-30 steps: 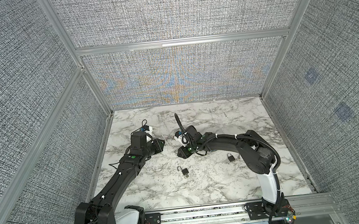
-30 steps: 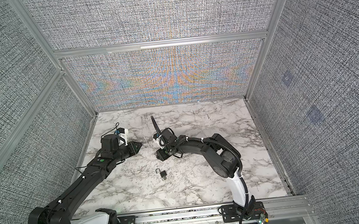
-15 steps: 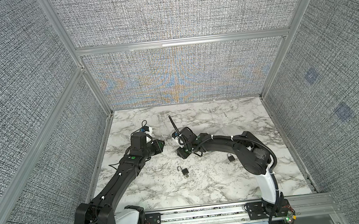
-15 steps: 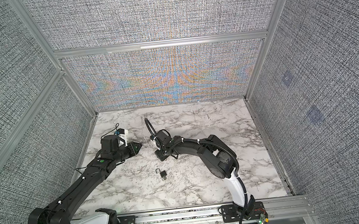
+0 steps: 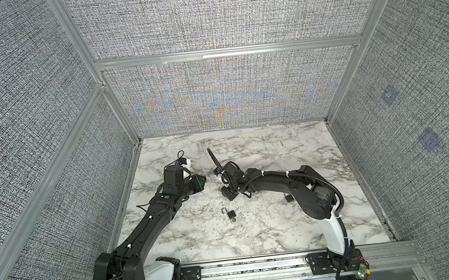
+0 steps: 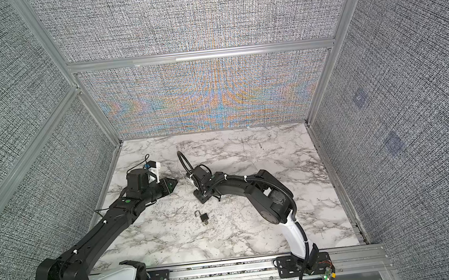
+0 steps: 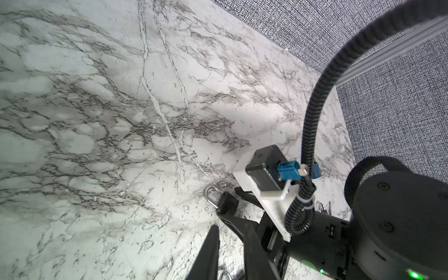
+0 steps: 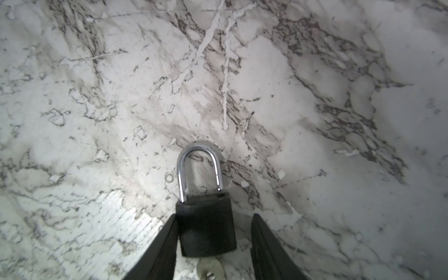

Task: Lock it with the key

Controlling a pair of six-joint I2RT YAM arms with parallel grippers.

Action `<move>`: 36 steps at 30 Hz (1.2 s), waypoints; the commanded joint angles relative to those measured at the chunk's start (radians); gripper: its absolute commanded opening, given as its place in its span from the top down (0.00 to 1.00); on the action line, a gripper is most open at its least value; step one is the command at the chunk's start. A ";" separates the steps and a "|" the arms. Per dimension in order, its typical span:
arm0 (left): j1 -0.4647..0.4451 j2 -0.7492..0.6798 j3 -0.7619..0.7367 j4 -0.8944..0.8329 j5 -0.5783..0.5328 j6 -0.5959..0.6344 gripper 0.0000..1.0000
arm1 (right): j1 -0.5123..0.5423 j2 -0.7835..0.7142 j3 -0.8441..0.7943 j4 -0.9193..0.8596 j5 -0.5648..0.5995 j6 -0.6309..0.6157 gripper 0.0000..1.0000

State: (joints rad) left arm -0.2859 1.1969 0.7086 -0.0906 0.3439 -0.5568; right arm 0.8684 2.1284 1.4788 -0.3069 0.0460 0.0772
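Right wrist view: the padlock (image 8: 206, 228) sits between the fingers (image 8: 160, 252) of the right gripper (image 8: 213, 216); one finger lies against its black body, and a strip of marble shows between the body and the other finger, so the jaws stand apart and do not clamp it
Shackle (image 8: 198, 167): polished chrome U, one leg raised clear of its hole
Key (image 8: 210, 268): dull metal head at the base of the body, cut off by the frame edge
Left wrist view: the padlock side-on, just ahead of the left gripper (image 7: 230, 226); its fingers (image 7: 209, 252) stand close with a narrow gap, a small silvery ring shows between them at the frame edge, and I cannot tell whether they grip it
Top views: the two gripper tips nearly meet left of centre; the padlock there is too small to make out
Second padlock (image 5: 231, 215): seen in both top views, lying alone on the marble near the right wrist, shackle open
Third padlock (image 5: 289, 198): seen in a top view, just beside the right arm's elbow
Room: broad open marble toward the back and the right; the left arm runs close along the left wall
Table (image 5: 256, 236): smooth white slab, grey veins, fine scratches
Walls (image 5: 219, 19): grey woven fabric in aluminium frames
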 commanded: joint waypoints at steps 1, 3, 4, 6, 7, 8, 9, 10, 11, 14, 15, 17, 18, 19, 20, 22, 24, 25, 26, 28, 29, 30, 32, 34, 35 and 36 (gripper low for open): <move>0.001 -0.003 0.001 0.000 0.006 0.005 0.78 | 0.001 0.010 0.014 -0.030 0.011 -0.014 0.52; 0.001 -0.002 0.001 0.000 0.006 0.005 0.78 | 0.001 0.014 0.019 -0.033 0.009 -0.015 0.52; 0.000 -0.004 0.000 -0.001 0.007 0.005 0.78 | 0.000 0.016 0.019 -0.035 0.009 -0.016 0.52; 0.000 -0.004 0.000 -0.001 0.005 0.006 0.78 | 0.001 0.022 0.023 -0.040 0.008 -0.019 0.55; 0.001 -0.003 -0.001 -0.002 0.004 0.008 0.78 | 0.001 0.024 0.024 -0.042 0.009 -0.020 0.57; 0.002 -0.002 0.000 -0.003 0.003 0.008 0.78 | 0.001 0.023 0.026 -0.044 0.008 -0.020 0.59; 0.001 -0.003 0.001 -0.002 0.003 0.009 0.78 | 0.001 0.023 0.026 -0.044 0.007 -0.020 0.62; 0.002 -0.002 0.001 -0.003 0.003 0.009 0.78 | 0.001 0.022 0.026 -0.044 0.006 -0.020 0.65; 0.002 -0.002 -0.001 -0.003 0.003 0.009 0.78 | 0.001 0.022 0.026 -0.044 0.006 -0.020 0.68; 0.002 0.004 -0.003 -0.002 0.003 0.011 0.78 | 0.001 0.014 0.023 -0.042 0.006 -0.020 0.74; 0.002 0.011 -0.004 -0.001 0.003 0.011 0.78 | 0.001 0.010 0.022 -0.040 0.005 -0.019 0.74; 0.002 0.025 -0.004 -0.007 0.003 0.011 0.78 | 0.001 0.000 0.016 -0.034 0.001 -0.015 0.74; 0.002 0.035 -0.004 -0.009 0.003 0.012 0.78 | 0.002 -0.007 0.011 -0.031 -0.001 -0.014 0.74; 0.001 0.047 -0.007 -0.009 0.004 0.011 0.78 | 0.002 -0.017 0.005 -0.029 -0.003 -0.013 0.75; 0.002 0.056 -0.008 -0.008 0.009 0.009 0.78 | 0.002 -0.024 -0.002 -0.025 -0.005 -0.010 0.75; 0.001 0.081 -0.011 0.001 0.024 0.005 0.78 | 0.002 -0.047 -0.015 -0.016 -0.013 -0.004 0.75; 0.001 0.103 -0.011 0.012 0.043 0.003 0.77 | 0.003 -0.069 -0.030 -0.009 -0.021 0.004 0.75; 0.002 0.115 -0.011 0.015 0.051 0.002 0.76 | 0.003 -0.077 -0.035 -0.008 -0.024 0.007 0.75; 0.002 0.127 -0.015 0.023 0.063 0.001 0.73 | 0.002 -0.085 -0.041 -0.007 -0.026 0.010 0.75; 0.001 0.150 -0.021 0.054 0.109 0.018 0.70 | 0.002 -0.104 -0.053 -0.004 -0.036 0.015 0.75; 0.002 0.164 -0.026 0.072 0.138 0.013 0.70 | 0.002 -0.113 -0.060 0.000 -0.042 0.018 0.75; 0.001 0.180 -0.033 0.095 0.160 0.007 0.70 | 0.003 -0.122 -0.066 0.003 -0.047 0.022 0.75; 0.001 0.202 -0.046 0.129 0.188 -0.006 0.69 | 0.005 -0.137 -0.073 0.003 -0.049 0.026 0.75; 0.000 0.221 -0.060 0.170 0.221 -0.018 0.68 | 0.006 -0.150 -0.081 0.007 -0.048 0.031 0.75; 0.000 0.230 -0.066 0.187 0.237 -0.022 0.67 | 0.007 -0.157 -0.084 0.009 -0.049 0.033 0.75; -0.001 0.240 -0.068 0.200 0.249 -0.026 0.66 | 0.008 -0.161 -0.086 0.008 -0.049 0.034 0.75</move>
State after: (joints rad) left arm -0.2855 1.4212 0.6460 0.0257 0.5175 -0.5674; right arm 0.8722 1.9812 1.3975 -0.3214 0.0093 0.0963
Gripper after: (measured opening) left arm 0.334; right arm 0.280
